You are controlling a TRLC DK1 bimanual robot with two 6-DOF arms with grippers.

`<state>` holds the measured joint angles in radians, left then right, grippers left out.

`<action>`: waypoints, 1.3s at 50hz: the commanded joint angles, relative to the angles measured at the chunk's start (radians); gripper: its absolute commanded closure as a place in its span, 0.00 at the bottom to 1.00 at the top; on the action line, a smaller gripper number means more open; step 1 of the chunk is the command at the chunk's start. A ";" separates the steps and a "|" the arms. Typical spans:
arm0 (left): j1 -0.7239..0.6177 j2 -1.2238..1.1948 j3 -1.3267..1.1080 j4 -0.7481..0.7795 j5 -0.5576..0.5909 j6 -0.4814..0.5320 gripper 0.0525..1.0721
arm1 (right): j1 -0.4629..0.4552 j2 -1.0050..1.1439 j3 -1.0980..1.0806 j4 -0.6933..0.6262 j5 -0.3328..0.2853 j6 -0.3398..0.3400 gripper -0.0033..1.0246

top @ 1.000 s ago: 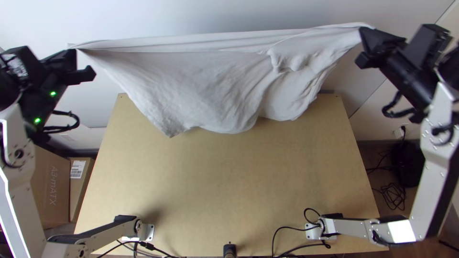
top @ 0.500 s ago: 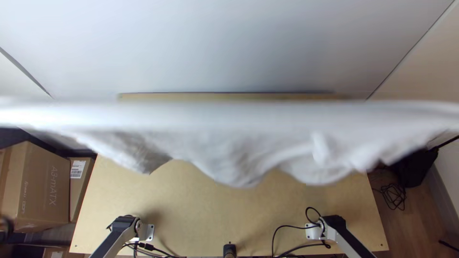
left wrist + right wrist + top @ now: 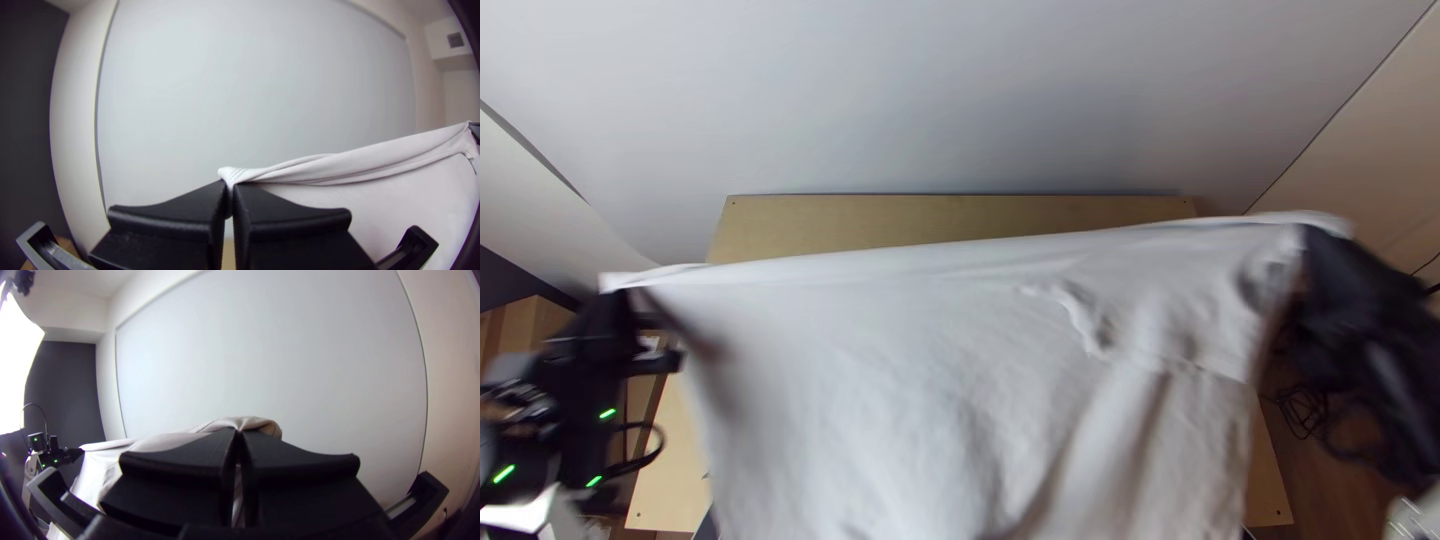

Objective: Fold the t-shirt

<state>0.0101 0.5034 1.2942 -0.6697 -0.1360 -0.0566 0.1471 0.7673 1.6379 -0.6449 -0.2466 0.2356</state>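
T-shirt (image 3: 930,370), white to pale grey, held up above the light wooden table (image 3: 950,215) by both arms. In the top view, the cloth hangs as a broad sheet across most of the table, whose far strip lies bare beyond it. The upper edge forms a smooth, taut band, running from just outside the table's left side to beyond its right side, with the right end nearer the level of the table's far edge. Below the band the fabric falls fairly flat toward the left; toward the right it bears a small raised crumple and soft, long creases running toward the table's near edge.

Left gripper (image 3: 632,300), beside the table's left side: its jaws are clamped on one end of the upper edge, where fine rows of stitching show in the left wrist view. Right gripper (image 3: 1318,242), beyond the table's right side: its jaws are pressed together on the other end, the cloth bunched in a rounded fold at the fingertips, as seen in the right wrist view.
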 commanded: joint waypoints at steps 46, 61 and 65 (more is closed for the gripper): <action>0.016 1.052 -0.326 0.677 0.087 -0.068 0.97 | -0.075 0.757 -0.691 0.719 0.029 0.044 0.98; 0.019 1.296 -0.110 0.674 0.101 -0.063 0.97 | -0.087 1.012 -0.463 0.702 0.029 0.034 0.98; 0.021 1.362 -0.042 0.662 0.102 -0.063 0.97 | -0.087 1.078 -0.400 0.694 0.029 0.034 0.98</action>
<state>0.0086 1.7908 1.1690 -0.0093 -0.0257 -0.1051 0.0826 1.7721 1.1538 0.0441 -0.2352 0.2798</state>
